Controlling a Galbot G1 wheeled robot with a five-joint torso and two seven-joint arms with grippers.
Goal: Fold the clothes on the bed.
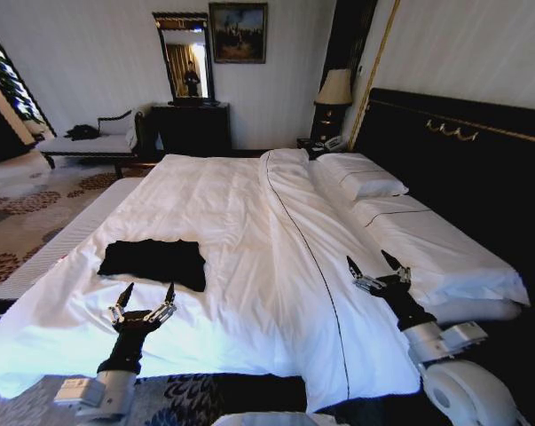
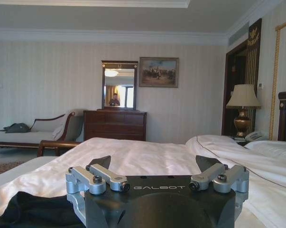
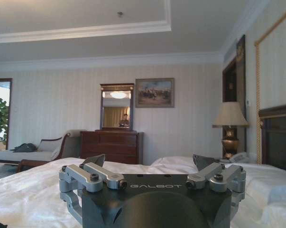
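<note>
The black T-shirt (image 1: 153,262) lies flat on the white duvet (image 1: 249,257) of the bed (image 1: 480,169), as a rough rectangle near the bed's foot edge and toward its left side. No lettering shows on it from the head view.

The left hand (image 1: 145,295) hovers over the near long side of the bed, just short of the shirt's near edge. Its two fingers point across the bed toward the shirt, spread wide apart, and it has hold of nothing. In the left wrist view the same hand (image 2: 154,164) shows with its fingers well apart, and a dark fold of the shirt (image 2: 33,209) sits low beside it, close to the hand but not between the fingers.

The right hand (image 1: 375,267) hangs over the right half of the bed, near the head end and close to the lower pillow (image 1: 444,253). It is well apart from the shirt, with the dark seam line of the duvet between them. Its fingers are also spread wide and empty. The right wrist view shows that hand (image 3: 152,163) open above plain white bedding.

Beyond the far long side of the bed stand a dark dresser (image 1: 192,129) with a mirror (image 1: 184,58), a framed painting (image 1: 238,32) and a lamp (image 1: 334,89).
</note>
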